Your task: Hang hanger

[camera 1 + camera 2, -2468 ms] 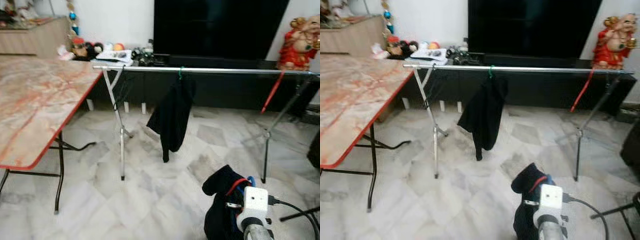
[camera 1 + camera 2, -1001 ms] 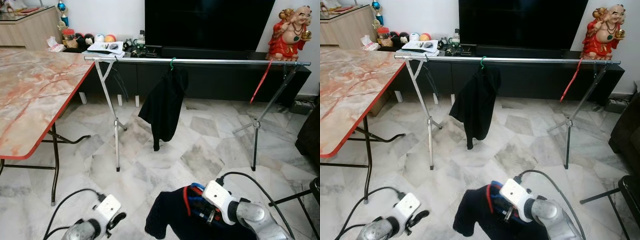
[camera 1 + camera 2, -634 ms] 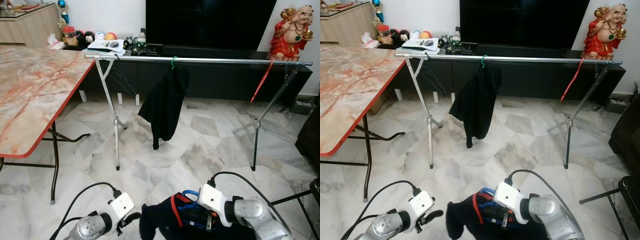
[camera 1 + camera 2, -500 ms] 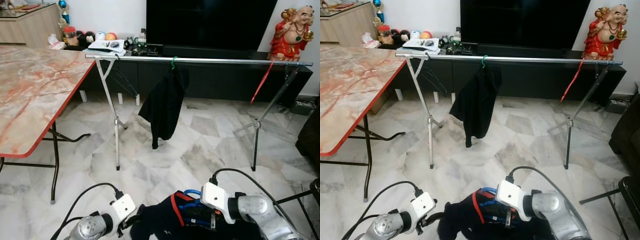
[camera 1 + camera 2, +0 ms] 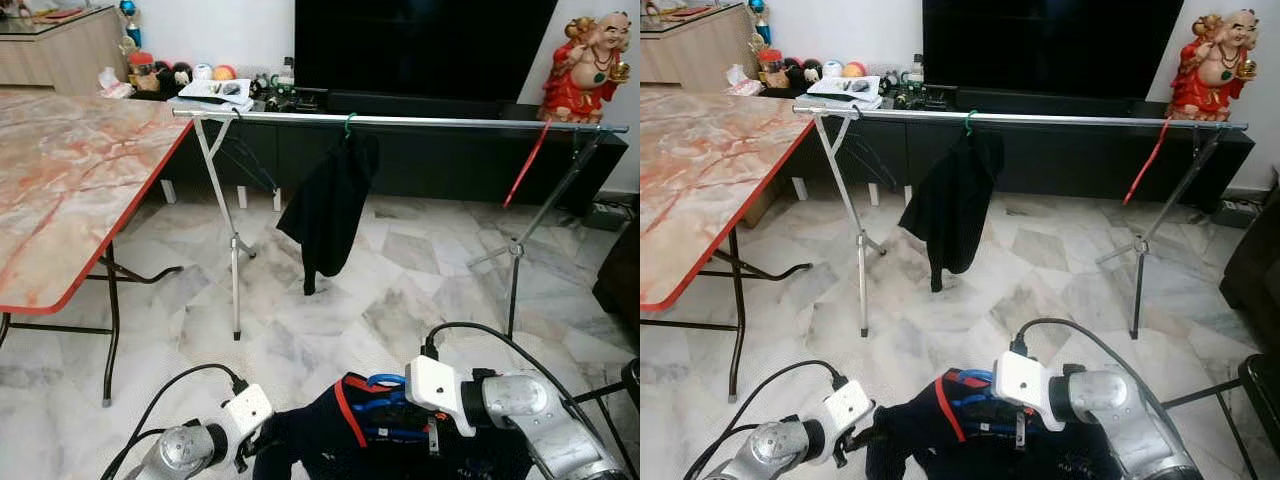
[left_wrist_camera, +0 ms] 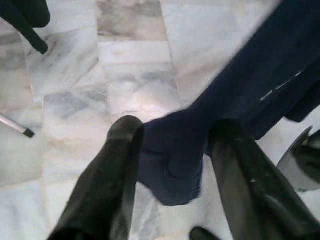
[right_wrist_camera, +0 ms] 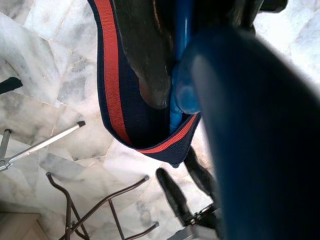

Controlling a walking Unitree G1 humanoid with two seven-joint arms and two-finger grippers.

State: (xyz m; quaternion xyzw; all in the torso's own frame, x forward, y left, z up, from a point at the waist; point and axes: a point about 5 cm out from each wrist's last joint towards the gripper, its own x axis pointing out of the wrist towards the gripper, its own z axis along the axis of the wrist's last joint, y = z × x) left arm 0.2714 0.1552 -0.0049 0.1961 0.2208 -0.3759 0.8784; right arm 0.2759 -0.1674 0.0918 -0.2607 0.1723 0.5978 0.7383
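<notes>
Beyond the marble floor (image 5: pixel 300 330), the clothes rail (image 5: pixel 450 122) waits at 12 o'clock, so the blue hanger (image 5: pixel 975 402), clamped in the right gripper (image 7: pixel 170 85), should be raised while the navy garment (image 6: pixel 175 155) is steadied between the left gripper's (image 6: pixel 172 165) parted fingers.

A home living room: a big black TV (image 5: pixel 420 45) on a low cabinet (image 5: pixel 430 150), marble floor (image 5: pixel 300 330), a Buddha figurine (image 5: pixel 588 65) and a clothes rail (image 5: pixel 450 123).
</notes>
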